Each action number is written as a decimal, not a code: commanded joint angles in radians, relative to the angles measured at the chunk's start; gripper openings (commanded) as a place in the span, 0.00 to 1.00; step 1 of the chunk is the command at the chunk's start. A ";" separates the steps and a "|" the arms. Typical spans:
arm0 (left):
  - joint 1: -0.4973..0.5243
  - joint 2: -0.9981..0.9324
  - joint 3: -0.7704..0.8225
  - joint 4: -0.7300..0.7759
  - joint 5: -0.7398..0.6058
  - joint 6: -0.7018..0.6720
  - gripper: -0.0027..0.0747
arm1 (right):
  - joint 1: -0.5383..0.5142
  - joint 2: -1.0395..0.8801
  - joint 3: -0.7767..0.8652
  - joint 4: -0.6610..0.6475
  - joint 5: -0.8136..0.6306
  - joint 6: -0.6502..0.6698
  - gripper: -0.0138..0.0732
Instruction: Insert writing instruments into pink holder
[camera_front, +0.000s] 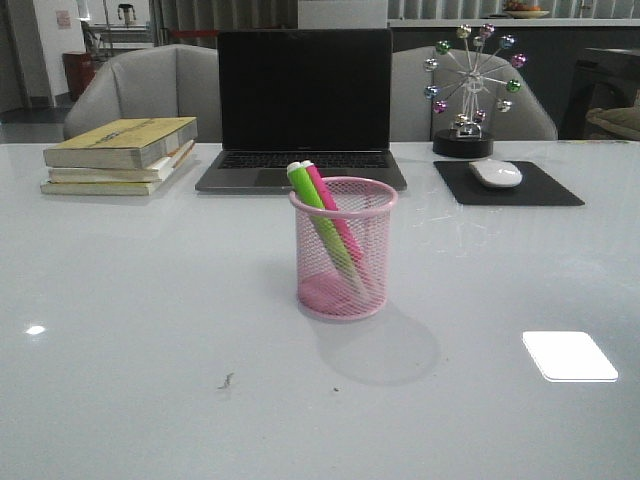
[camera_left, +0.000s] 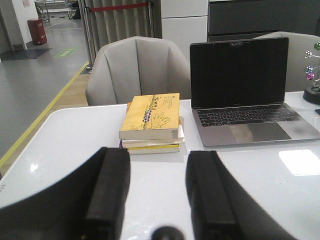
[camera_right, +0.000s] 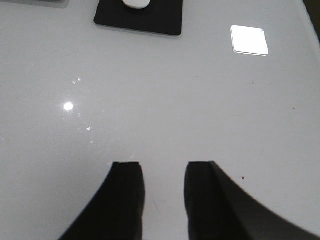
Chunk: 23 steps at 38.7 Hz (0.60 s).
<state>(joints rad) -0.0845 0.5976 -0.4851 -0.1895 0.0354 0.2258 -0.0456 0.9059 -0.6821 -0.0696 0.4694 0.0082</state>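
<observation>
My left pincer (camera_left: 157, 200) and right pincer (camera_right: 162, 195) stood apart and empty over bare worktop (camera_front: 120, 330). At mid-worktop the pink holder (camera_front: 343, 250) held the green marker (camera_front: 322, 225) and pink marker (camera_front: 335, 215), both leaning with caps above the rim. I judged the insertion complete; no instrument lay outside.

L claw (camera_left: 156, 192) open, empty, R claw (camera_right: 162, 195) open, empty
</observation>
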 joint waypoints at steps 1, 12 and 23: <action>0.000 -0.002 -0.027 0.000 -0.073 0.000 0.47 | -0.005 -0.009 -0.027 -0.013 -0.061 -0.008 0.39; 0.000 -0.002 -0.027 0.000 -0.073 0.000 0.47 | -0.005 -0.009 -0.027 -0.013 -0.060 -0.008 0.19; 0.000 -0.002 -0.027 0.000 -0.073 0.000 0.47 | -0.005 -0.009 -0.027 -0.013 -0.061 -0.008 0.19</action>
<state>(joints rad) -0.0845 0.5976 -0.4828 -0.1895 0.0361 0.2258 -0.0456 0.9059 -0.6821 -0.0696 0.4754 0.0065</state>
